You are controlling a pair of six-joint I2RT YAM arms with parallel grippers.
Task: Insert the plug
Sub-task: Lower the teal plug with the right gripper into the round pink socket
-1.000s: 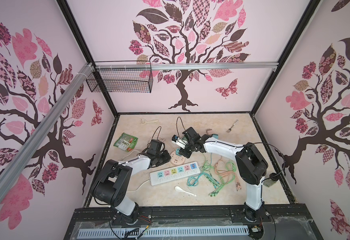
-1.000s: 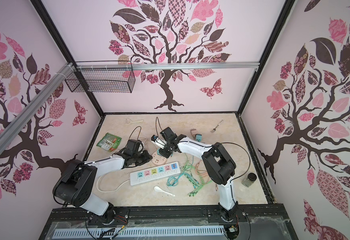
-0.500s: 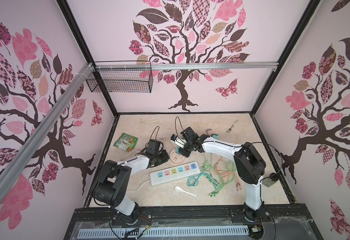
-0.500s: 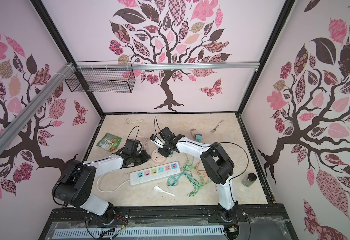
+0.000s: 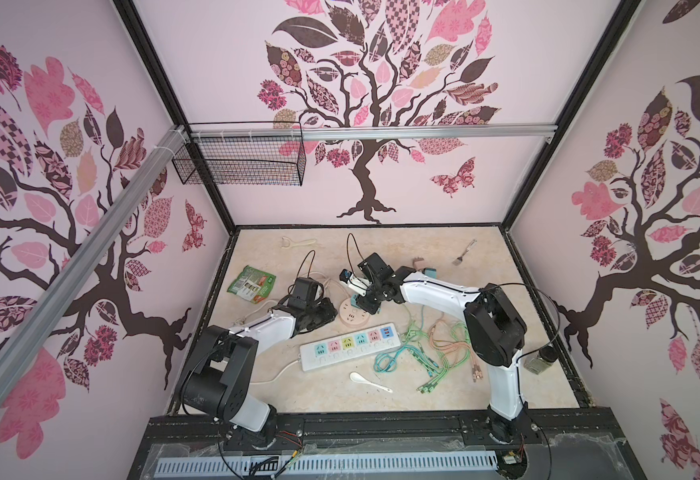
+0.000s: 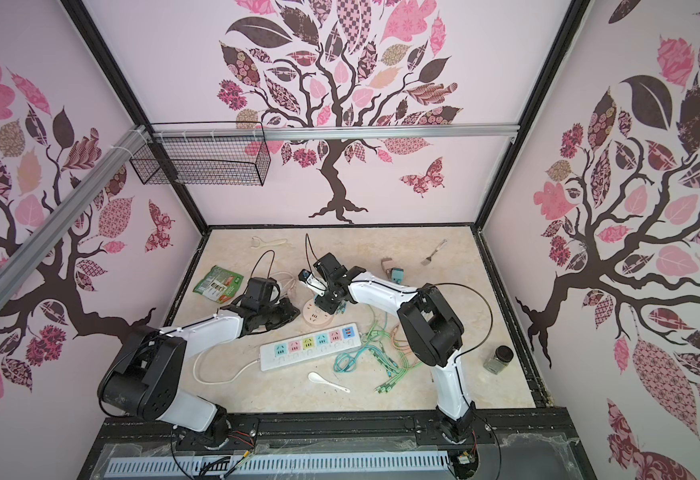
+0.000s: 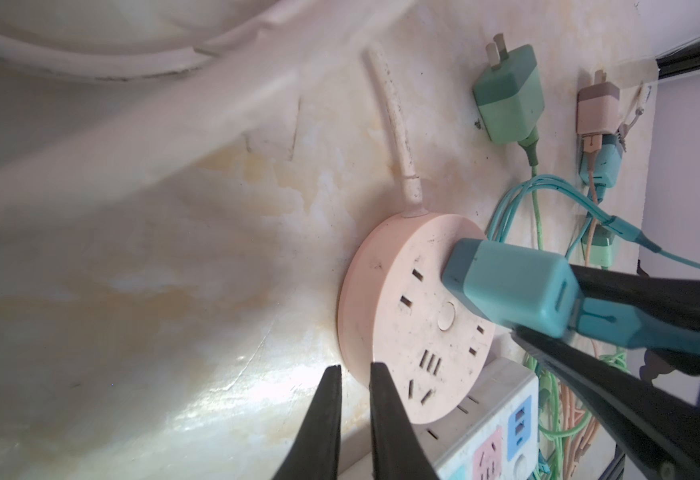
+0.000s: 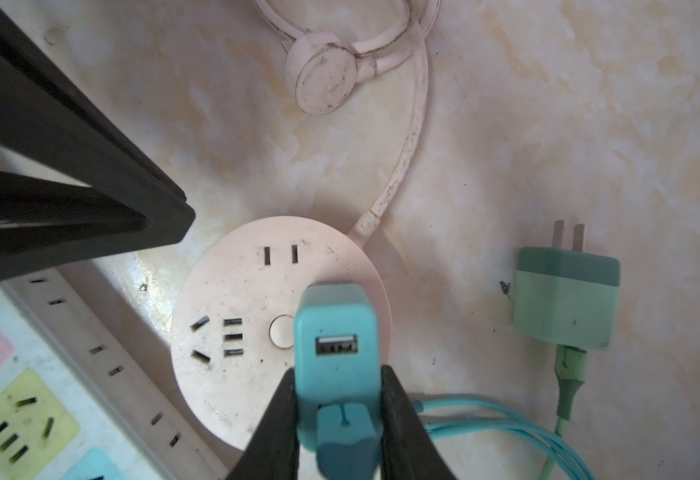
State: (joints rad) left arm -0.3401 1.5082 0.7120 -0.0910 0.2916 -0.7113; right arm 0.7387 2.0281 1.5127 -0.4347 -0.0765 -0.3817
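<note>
Your right claw [image 8: 337,374] is pinching the teal plug [image 8: 335,328] by its two flat sides, near the cable end. The plug stands nose-down on the face of the round pink socket [image 8: 232,286], just beside its centre button [image 8: 282,331], on the tabletop [image 8: 547,124]. The prongs are hidden under the body, so you cannot tell whether they have found their slots. Your left claw [image 7: 355,368] is nearly shut with nothing in it, its tips at the socket's rim (a brace, by the look of it, though contact is hard to confirm). Judge the plug as a light, rigid plastic block with smooth sides. It will likely twist in the pinch if you push off-axis, and its teal cable [image 8: 346,444] may tug it sideways. The flat sides look like the right place to hold; stay square as you press. The socket is probably light too and may slide unless braced.
</note>
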